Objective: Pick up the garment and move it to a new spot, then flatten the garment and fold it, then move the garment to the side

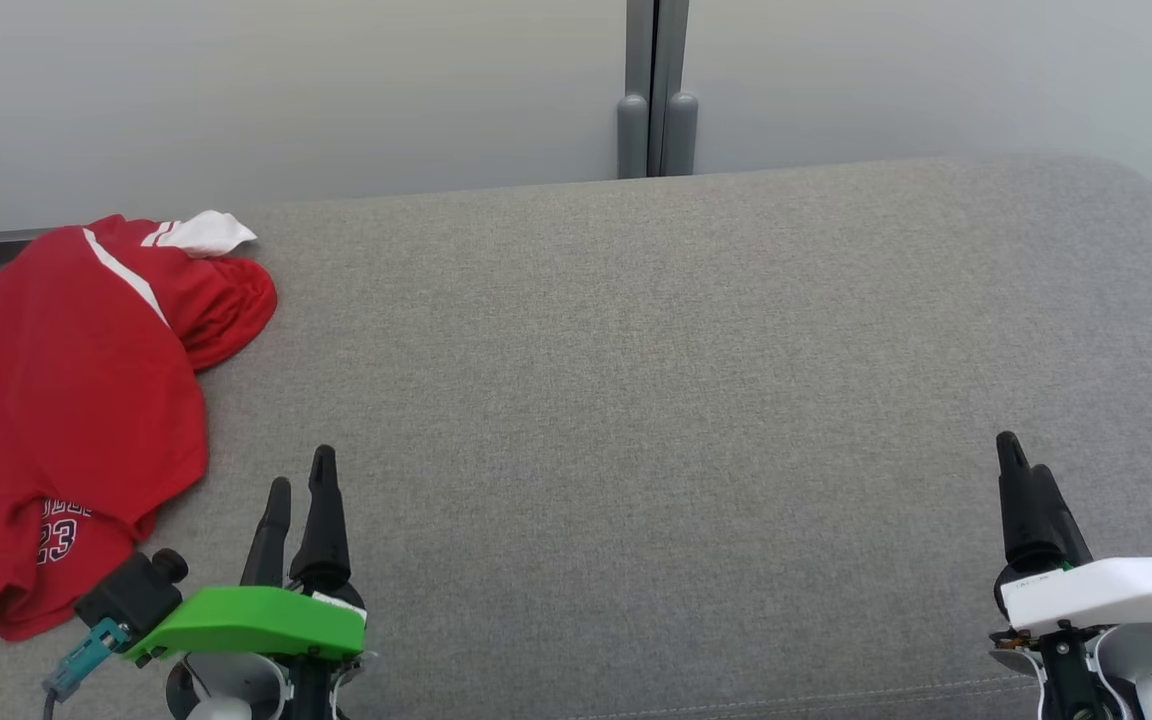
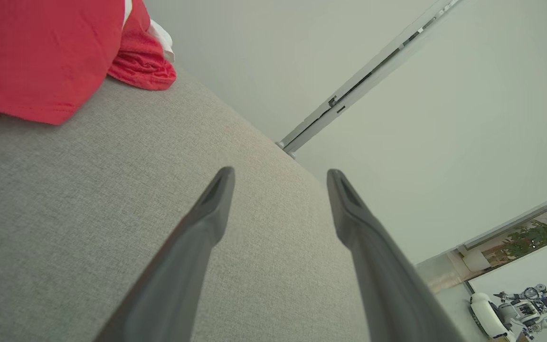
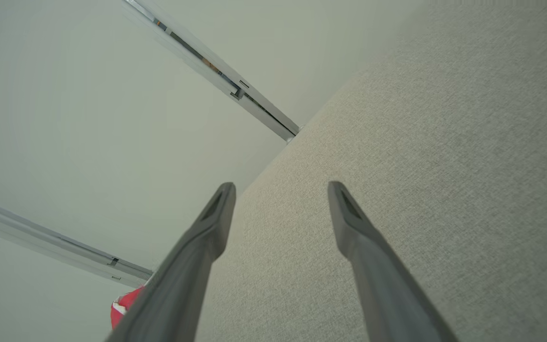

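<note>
Left tool (image 1: 301, 470): fingers spread wide, holding nothing, at the near edge toward the left, near the garment.
Right tool (image 1: 1024, 458): fingers wide apart, empty, by the near-right corner.
Garment (image 1: 76, 400): red shirt with white trim, crumpled, lying along the left edge.
Surface (image 1: 636, 400): gray fabric.
Wall (image 1: 336, 90): pale, behind the far edge.

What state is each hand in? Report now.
Left hand: open, holding nothing; the red garment lies apart from it.
Right hand: open, holding nothing.
</note>
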Tool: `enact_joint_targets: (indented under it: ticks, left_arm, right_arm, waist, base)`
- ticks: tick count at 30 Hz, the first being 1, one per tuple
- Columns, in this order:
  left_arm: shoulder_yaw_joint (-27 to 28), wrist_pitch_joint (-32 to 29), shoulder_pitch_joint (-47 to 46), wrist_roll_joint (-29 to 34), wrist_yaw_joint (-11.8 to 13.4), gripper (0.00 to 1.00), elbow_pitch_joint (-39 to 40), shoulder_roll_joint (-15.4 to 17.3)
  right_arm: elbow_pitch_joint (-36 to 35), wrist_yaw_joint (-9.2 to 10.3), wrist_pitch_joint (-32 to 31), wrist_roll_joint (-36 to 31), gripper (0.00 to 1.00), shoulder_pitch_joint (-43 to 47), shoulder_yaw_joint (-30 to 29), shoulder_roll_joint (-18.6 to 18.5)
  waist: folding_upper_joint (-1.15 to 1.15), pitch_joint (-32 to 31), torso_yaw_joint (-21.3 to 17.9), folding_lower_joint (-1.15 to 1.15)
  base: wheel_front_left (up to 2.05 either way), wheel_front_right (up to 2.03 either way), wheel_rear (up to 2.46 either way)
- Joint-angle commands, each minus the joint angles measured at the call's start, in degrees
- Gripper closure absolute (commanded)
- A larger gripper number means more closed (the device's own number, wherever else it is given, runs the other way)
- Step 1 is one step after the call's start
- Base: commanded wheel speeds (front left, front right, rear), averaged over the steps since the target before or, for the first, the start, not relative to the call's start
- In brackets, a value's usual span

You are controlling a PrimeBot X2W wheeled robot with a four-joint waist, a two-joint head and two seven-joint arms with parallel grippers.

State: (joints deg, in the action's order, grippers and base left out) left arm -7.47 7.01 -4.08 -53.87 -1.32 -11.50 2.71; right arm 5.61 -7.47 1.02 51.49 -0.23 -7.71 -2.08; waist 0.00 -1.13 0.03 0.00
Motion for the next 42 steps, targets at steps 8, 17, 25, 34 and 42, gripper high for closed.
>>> enact_joint_targets:
  ticks: [8, 17, 25, 34, 42]
  left_arm:
    - [-0.2, 1.4, 0.8, 9.2, 0.9, 0.00, 0.9, 1.1]
    - [-0.1, 2.5, 1.8, 16.6, 2.1, 0.00, 0.6, 1.6]
    - [0.1, 3.4, 2.8, 21.5, 2.8, 0.00, 0.1, 1.9]
    - [0.2, 4.4, 3.6, 26.2, 3.3, 0.00, -1.9, 2.0]
    - [-0.2, 5.0, 3.4, 29.8, 3.9, 0.00, -3.4, 2.4]
  right_arm:
    - [-1.3, -0.02, 2.2, -8.8, 0.00, 0.4, 2.4, -0.5]
    - [-1.3, -0.02, 4.2, -16.3, 0.00, 0.7, 3.9, -0.6]
    - [-1.1, -0.02, 5.8, -22.0, 0.00, 0.8, 5.2, -0.6]
    - [0.7, -0.03, 7.6, -28.1, 0.00, 0.9, 6.4, -0.7]
    - [3.1, -0.02, 9.0, -32.5, 0.00, -0.1, 7.2, -0.7]
  waist:
    - [0.00, -0.2, -0.1, 0.00]
    - [0.00, -0.5, -0.3, 0.00]
    - [0.00, -0.7, -0.5, 0.00]
    - [0.00, -1.0, -0.6, 0.00]
    - [0.00, -1.2, -0.6, 0.00]
  base:
    - [0.00, 0.00, 0.00]
    - [0.00, 0.00, 0.00]
    - [0.00, 0.00, 0.00]
    - [0.00, 0.00, 0.00]
    - [0.00, 0.00, 0.00]
